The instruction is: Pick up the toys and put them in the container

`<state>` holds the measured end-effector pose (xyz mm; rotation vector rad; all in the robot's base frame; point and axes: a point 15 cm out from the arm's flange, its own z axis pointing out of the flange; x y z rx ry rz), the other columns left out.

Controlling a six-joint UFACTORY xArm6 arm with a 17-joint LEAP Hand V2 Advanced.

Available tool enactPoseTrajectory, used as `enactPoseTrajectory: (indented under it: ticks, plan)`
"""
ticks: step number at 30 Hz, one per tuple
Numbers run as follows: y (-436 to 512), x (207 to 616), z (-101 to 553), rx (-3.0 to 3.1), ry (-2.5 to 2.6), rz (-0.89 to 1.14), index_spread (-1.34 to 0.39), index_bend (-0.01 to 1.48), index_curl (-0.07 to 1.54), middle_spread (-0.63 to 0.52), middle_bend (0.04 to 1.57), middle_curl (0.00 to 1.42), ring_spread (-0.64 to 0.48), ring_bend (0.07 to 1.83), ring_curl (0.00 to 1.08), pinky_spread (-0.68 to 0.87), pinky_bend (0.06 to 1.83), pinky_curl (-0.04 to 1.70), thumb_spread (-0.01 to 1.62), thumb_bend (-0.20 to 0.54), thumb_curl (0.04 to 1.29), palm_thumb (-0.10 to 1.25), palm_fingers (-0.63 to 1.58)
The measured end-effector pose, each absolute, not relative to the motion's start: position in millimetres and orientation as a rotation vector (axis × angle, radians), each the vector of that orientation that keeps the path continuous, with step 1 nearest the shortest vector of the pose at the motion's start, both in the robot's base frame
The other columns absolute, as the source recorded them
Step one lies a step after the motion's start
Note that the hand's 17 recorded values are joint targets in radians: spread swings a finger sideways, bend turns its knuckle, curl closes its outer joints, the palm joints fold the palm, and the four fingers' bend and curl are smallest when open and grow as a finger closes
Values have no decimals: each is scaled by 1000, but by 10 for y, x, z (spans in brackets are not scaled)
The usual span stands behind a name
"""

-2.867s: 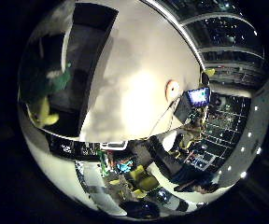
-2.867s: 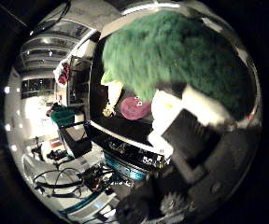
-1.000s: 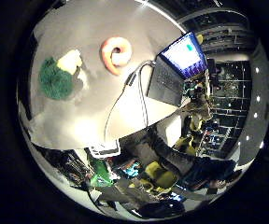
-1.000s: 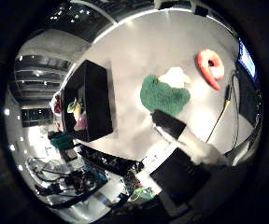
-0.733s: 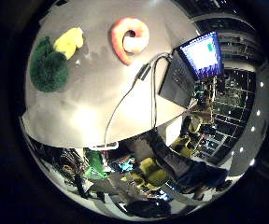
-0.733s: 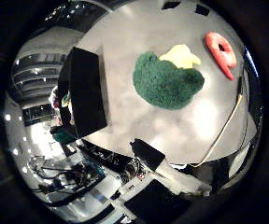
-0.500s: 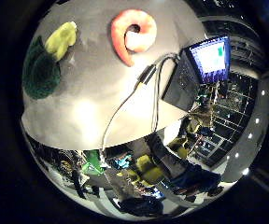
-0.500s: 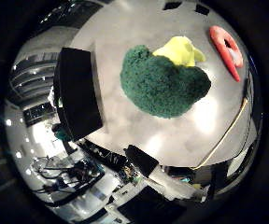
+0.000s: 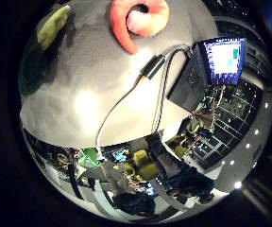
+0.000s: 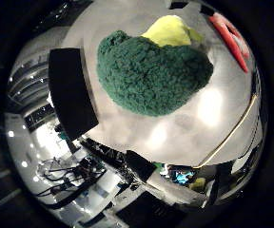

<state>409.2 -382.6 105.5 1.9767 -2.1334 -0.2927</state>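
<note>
The broccoli toy [image 10: 153, 76] lies on the table [image 10: 175, 137], very close under the palm, and its yellow-green stem is on its far side. The shrimp toy [image 9: 138, 19] lies on the table a little past it, apart from it, and the box [image 10: 70, 92] stands on the table just beside the broccoli toy, on the side away from the shrimp toy. A laptop [image 9: 211, 71] sits open at the table's edge, beyond the shrimp toy and well apart from the box.
</note>
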Motion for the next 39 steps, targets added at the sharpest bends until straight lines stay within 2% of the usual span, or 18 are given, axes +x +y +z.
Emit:
enactPoseTrajectory:
  ticks: [15,18,20,22,23,24,26,28,29,30,33,35,36,38,39]
  plan:
    - [-3517,4095,842,1999,-2096,-376,-185,152,251,52,284,343,94,377,278,320,325,312,908,-29,299,425,255]
    - [-3450,4058,767,1990,-2095,-397,-182,136,242,14,368,366,37,438,282,302,314,300,916,-24,302,451,343]
    - [-3415,4063,745,1990,-2092,-402,-185,138,233,-27,422,383,-20,528,303,239,345,302,925,-23,304,472,440]
    - [-3359,4041,699,1990,-2090,-422,-210,142,225,-80,498,410,-91,680,337,135,401,304,934,-18,307,501,653]
    - [-3330,4034,673,1993,-2093,-427,-222,141,220,-99,515,418,-119,724,346,85,426,300,939,-18,309,515,675]
    - [-3319,4039,653,1996,-2097,-422,-253,159,222,-135,574,444,-169,814,381,-28,523,319,943,-19,311,536,849]
    - [-3328,4099,659,2009,-2105,-387,-301,193,237,-170,644,480,-205,886,411,-183,643,346,949,-18,314,566,1069]
    - [-3315,4119,670,2015,-2105,-382,-349,290,295,-188,718,520,-221,931,447,-306,757,397,957,-12,320,608,1274]
    - [-3305,4136,688,2019,-2103,-376,-359,311,309,-192,747,533,-226,946,456,-335,785,408,956,-15,320,619,1257]
    - [-3305,4147,703,2022,-2102,-371,-373,389,346,-186,810,556,-226,971,468,-364,827,430,958,-14,324,641,1347]
    - [-3314,4175,802,2026,-2110,-346,-365,583,425,-176,887,585,-217,1018,487,-371,893,465,963,8,338,721,1446]
    - [-3293,4177,877,2030,-2122,-335,-347,680,469,-167,928,599,-212,1059,501,-367,933,487,965,15,348,770,1435]
    - [-3290,4183,936,2033,-2131,-321,-321,802,532,-153,1009,624,-203,1132,526,-347,1016,528,968,37,374,868,1416]
    - [-3300,4220,1100,2042,-2158,-265,-309,854,559,-146,1049,636,-197,1170,539,-335,1057,552,968,40,390,905,1387]
    - [-3307,4247,1175,2046,-2170,-235,-290,922,593,-139,1105,650,-191,1222,555,-319,1104,579,956,57,428,972,1364]
